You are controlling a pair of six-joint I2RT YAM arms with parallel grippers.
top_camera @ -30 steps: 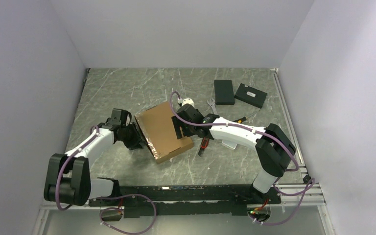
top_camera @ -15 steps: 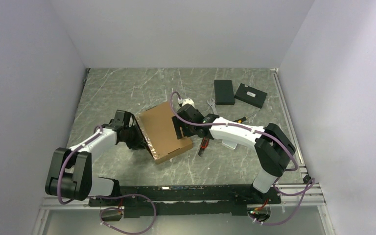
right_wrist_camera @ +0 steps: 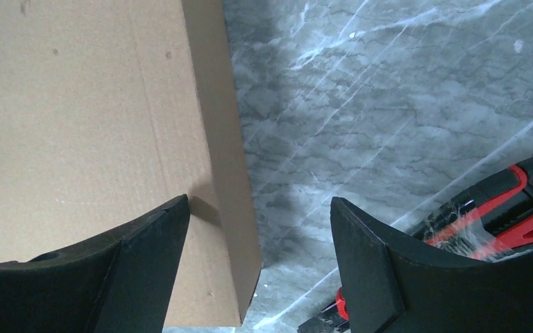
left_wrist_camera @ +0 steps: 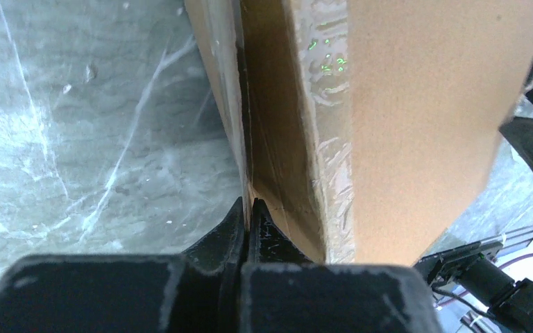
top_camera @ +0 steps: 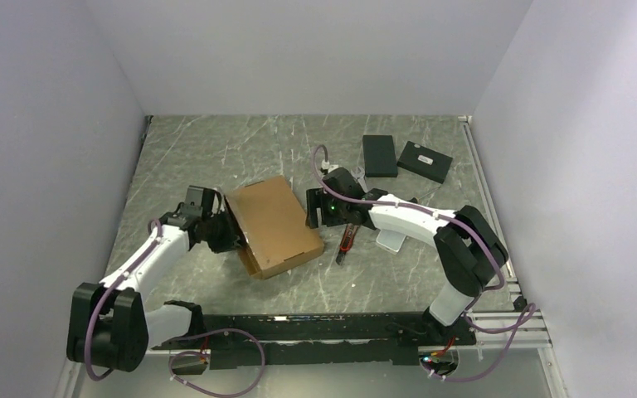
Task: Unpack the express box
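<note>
**Left claw sits on the box's left seam**

The express box (top_camera: 275,222) lies flat mid-table between the arms, its long axis running near-to-far. The left gripper (left_wrist_camera: 246,211) is pressed together at the seam of the left long side; I can't tell if it pinches cardboard. The right gripper (right_wrist_camera: 258,205) is spread astride the opposite edge. The lid likely lifts from the left.

1 overhead view looks down; 2 close wrist views share the express box (left_wrist_camera: 416,125).
</note>
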